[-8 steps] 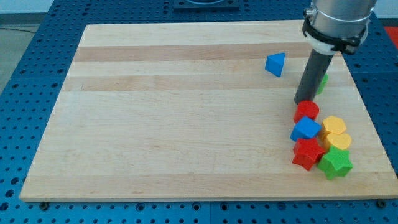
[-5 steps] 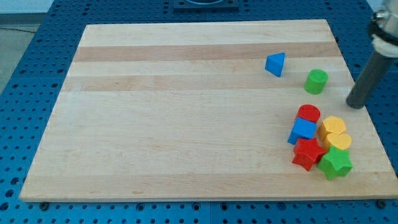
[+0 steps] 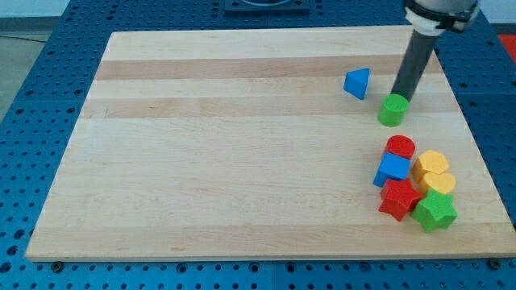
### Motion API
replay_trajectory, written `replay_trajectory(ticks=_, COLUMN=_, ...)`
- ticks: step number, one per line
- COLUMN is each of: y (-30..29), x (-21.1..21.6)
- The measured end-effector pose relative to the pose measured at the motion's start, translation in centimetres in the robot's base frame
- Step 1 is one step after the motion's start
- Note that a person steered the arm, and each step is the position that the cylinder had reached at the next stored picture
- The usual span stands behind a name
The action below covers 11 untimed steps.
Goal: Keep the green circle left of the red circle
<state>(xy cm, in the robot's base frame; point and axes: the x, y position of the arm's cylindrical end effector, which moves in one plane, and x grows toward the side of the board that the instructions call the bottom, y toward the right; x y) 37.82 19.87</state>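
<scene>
tip (image 3: 398,97): no pincer on this rod, touching green circle (image 3: 393,110) at its upper right
green circle: above red circle (image 3: 399,147), barely left (near blue triangle (image 3: 357,83))
step: nudging green leftward
next: push further left

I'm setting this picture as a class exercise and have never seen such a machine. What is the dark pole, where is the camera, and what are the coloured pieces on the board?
The dark pole is the end of a robot arm. It has no hand and holds nothing; its lower end, my tip, slides over the wooden board and pushes blocks. There is one camera, looking down at the board at a slant; where it is mounted is not on record.

Right now the tip touches the green circle on its upper right side. A blue triangle lies apart, toward the view's upper left of it. Below sits a tight cluster: red circle, blue block, two yellow blocks, red star and green star.

The green circle sits only slightly left of the red circle.
</scene>
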Motion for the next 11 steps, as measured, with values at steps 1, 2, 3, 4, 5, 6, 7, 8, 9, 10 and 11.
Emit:
replay_trajectory(ticks=1, y=-1.8, x=0.0)
replay_trajectory(ticks=2, y=-5.0, x=0.0)
replay_trajectory(ticks=3, y=-8.2, x=-0.3)
replay_trajectory(ticks=4, y=-6.6, x=-0.3)
replay_trajectory(ticks=5, y=-1.4, x=-0.3)
replay_trajectory(ticks=6, y=-1.2, x=0.0)
replay_trajectory(ticks=7, y=-2.3, x=0.5)
replay_trajectory(ticks=8, y=-2.3, x=1.8)
replay_trajectory(ticks=9, y=-2.3, x=3.8)
replay_trajectory(ticks=10, y=-2.3, x=4.3)
replay_trajectory(ticks=11, y=-2.4, x=5.1)
